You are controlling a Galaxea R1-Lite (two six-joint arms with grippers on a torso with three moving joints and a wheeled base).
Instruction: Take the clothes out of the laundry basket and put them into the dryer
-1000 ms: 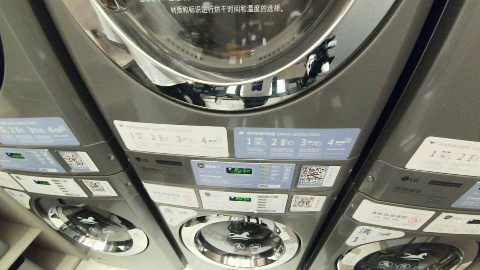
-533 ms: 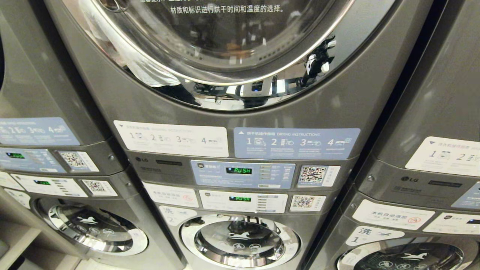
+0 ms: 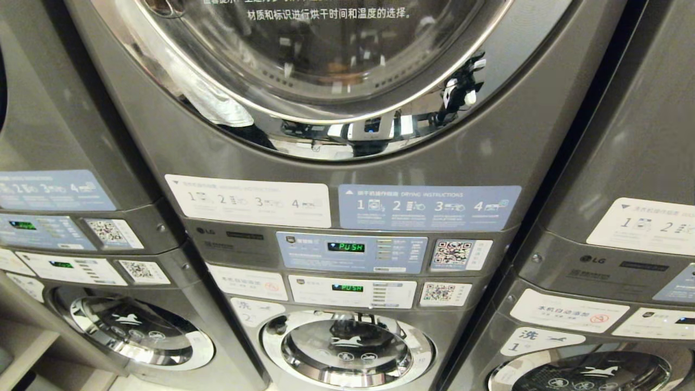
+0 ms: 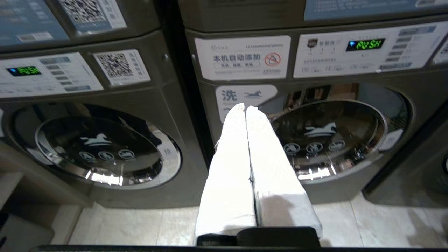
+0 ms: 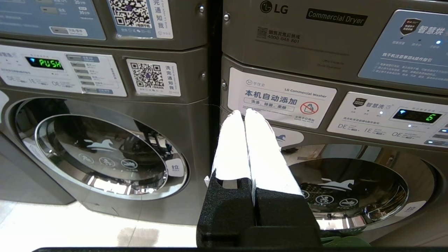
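The dryer point(image 3: 505, 136) is the grey upper machine straight ahead in the head view, and its round glass door point(image 3: 326, 49) is closed. Neither arm shows in the head view. My left gripper point(image 4: 245, 106) hangs low before the lower washers, its white fingers point(image 4: 227, 168) pressed together with nothing between them. My right gripper point(image 5: 244, 111) is also shut and empty, level with the seam between two stacked machines. The clothes and the laundry basket are out of view, though a sliver of green point(image 5: 350, 242) shows at the edge of the right wrist view.
Below the dryer sit its control panels point(image 3: 350, 252) reading PUSH and a washer door point(image 3: 347, 347). More stacked machines stand close on the left point(image 3: 65, 136) and right point(image 3: 640, 163). Pale tiled floor point(image 4: 140, 224) lies in front of them.
The pale reflection in the left side of the dryer door's chrome rim has shifted and shrunk. The machines and the head view itself have stayed put.
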